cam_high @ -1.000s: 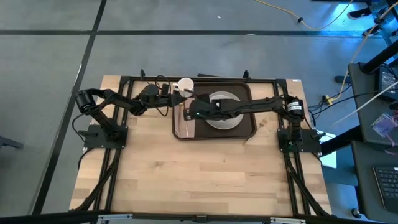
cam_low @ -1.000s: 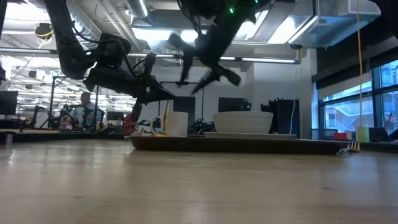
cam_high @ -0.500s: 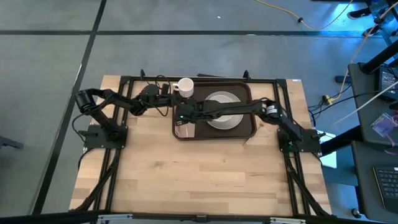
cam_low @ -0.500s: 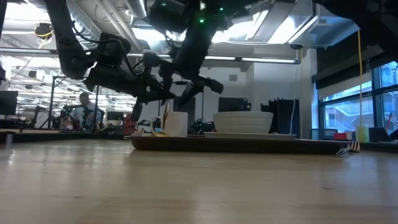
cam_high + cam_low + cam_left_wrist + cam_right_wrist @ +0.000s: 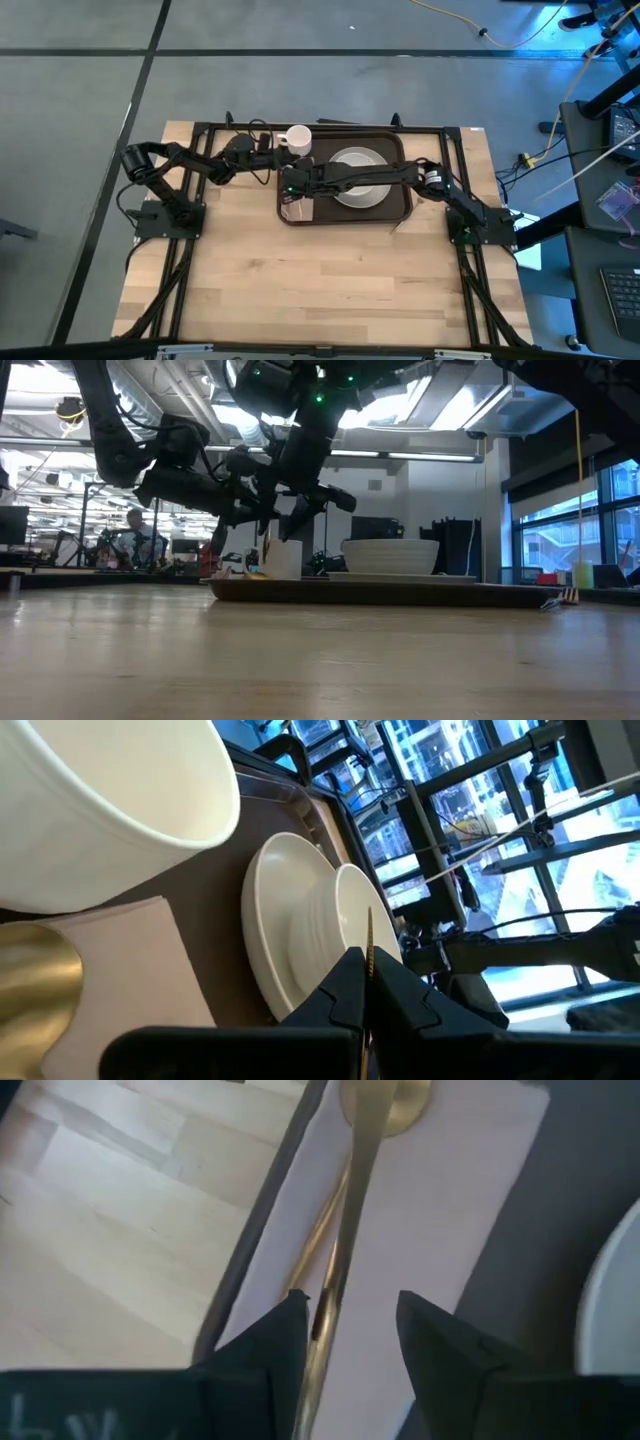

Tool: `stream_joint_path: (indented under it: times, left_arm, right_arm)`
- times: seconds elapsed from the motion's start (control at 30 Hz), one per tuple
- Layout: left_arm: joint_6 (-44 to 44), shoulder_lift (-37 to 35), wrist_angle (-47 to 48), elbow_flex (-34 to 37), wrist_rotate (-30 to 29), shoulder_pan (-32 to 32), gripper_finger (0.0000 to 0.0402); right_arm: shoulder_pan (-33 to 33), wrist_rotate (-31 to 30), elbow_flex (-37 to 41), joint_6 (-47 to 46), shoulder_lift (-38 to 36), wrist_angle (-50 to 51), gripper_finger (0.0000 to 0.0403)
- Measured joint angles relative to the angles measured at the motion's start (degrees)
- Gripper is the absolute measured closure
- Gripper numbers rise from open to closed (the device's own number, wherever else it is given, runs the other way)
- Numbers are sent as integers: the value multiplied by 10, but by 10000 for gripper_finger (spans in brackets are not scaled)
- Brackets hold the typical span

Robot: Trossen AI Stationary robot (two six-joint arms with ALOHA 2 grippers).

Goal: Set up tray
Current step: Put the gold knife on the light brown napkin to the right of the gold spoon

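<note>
The dark brown tray [image 5: 404, 203] lies at the table's far middle. On it are a white plate with a bowl [image 5: 357, 178], a white cup [image 5: 298, 139] and a pink napkin [image 5: 440, 1200]. A gold spoon [image 5: 352, 1230] lies on the napkin beside a second gold piece [image 5: 318, 1255]. My right gripper [image 5: 350, 1335] hangs open above the napkin, one finger on each side of the thin gold utensil that my left gripper holds and clear of it. My left gripper [image 5: 368, 982] is shut on a thin gold utensil [image 5: 369, 935] at the tray's far left corner, by the cup. My left gripper pinches the thin gold utensil's shaft [image 5: 369, 960] between its two fingers, coming at it about level from the table's left. In the low view the utensil [image 5: 267, 548] stands roughly upright below the fingers, left of the cup. Whether its lower end rests on anything, I cannot tell.
Bare wooden tabletop [image 5: 320, 280] spreads over the whole near half. A black frame [image 5: 200, 140] runs around the table's far edge and sides. People and desks show in the room beyond the table in the low view.
My right gripper has gone toward the table's left edge and down, from beside the plate to over the napkin, rolling as it went. Its fingers have stayed open.
</note>
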State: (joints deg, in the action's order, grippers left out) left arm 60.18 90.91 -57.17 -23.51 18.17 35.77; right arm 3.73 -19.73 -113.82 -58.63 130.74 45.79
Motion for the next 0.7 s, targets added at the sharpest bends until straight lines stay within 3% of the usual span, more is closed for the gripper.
stream_joint_path:
  times: [0.5, 0.7]
  left_arm:
    - [16, 0, -14, 0, 12, 0, 400]
    - [26, 0, -14, 0, 13, 0, 400]
  right_arm:
    - [0, -1, 0, 13, 0, -15, 246]
    - [0, -1, 0, -22, 0, -14, 257]
